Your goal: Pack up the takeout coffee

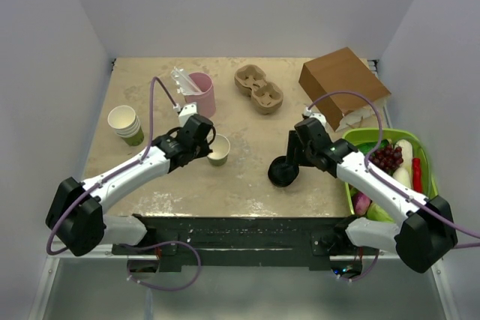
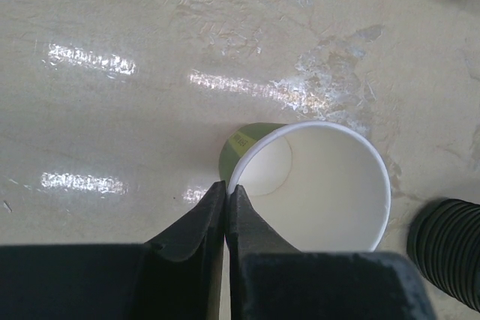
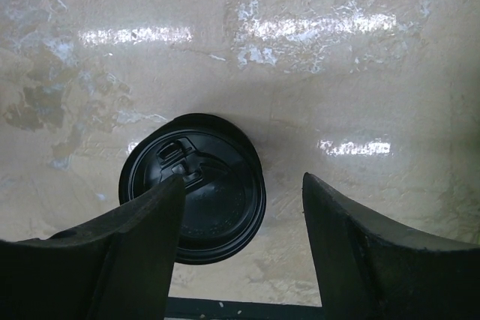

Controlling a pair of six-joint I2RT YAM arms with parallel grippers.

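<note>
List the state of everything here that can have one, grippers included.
Cup: standing, no lid on, empty.
Lid: off the cup, lying flat.
Left gripper: shut on the cup's rim.
Right gripper: open, over the lid.
Pink cup: upright, no lid.
Cup stack: upright, nested.
Carrier: empty.
Bag: lying on its side.
Basket: filled.

Beige table (image 1: 247, 189) — cup (image 1: 219, 149), black lids (image 1: 284, 173), carrier (image 1: 258, 88), bag (image 1: 343, 84).

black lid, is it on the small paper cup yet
No, the black lid lies flat on a stack of lids, and the small paper cup stands open-topped.
</note>
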